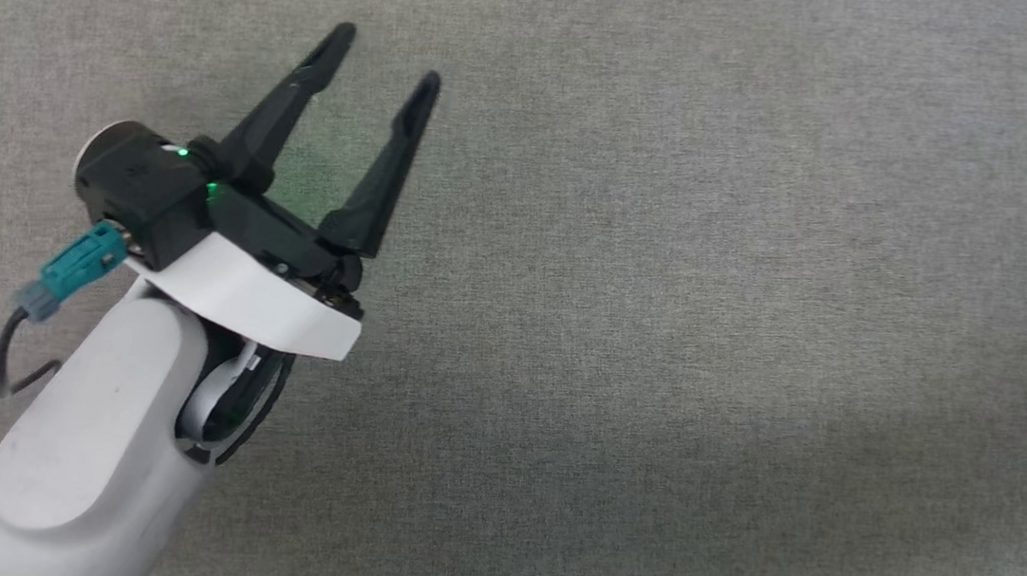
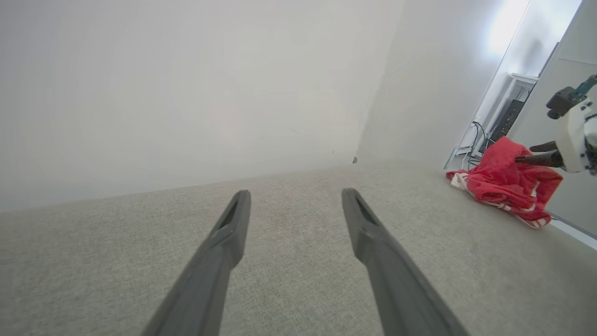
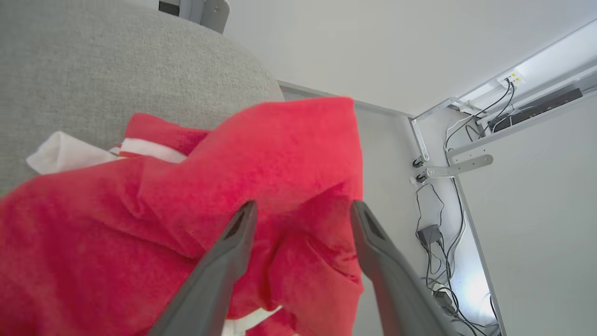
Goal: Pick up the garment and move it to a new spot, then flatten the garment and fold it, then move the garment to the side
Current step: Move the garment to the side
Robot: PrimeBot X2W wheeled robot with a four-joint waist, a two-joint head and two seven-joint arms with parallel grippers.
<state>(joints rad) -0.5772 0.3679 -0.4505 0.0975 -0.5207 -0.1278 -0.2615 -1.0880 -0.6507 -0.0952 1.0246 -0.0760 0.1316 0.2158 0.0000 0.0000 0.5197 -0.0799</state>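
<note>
The garment (image 3: 280,149) is a crumpled red heap with white-and-red striped trim, lying at the rounded edge of the grey fabric table (image 3: 93,56). My right gripper (image 3: 302,205) is open, and the red cloth bulges up between and beyond its spread fingers without being pinched. In the left wrist view the garment (image 2: 506,186) sits far off at the right near the table's edge, with the right gripper (image 2: 524,154) at its top. My left gripper (image 1: 385,57) is open over bare grey table (image 1: 713,299), nothing between its fingers (image 2: 233,224).
Past the table edge by the garment lies the floor, with cables and a power adapter (image 3: 431,233) along a white wall. A plain white wall (image 2: 186,93) stands behind the table in the left wrist view.
</note>
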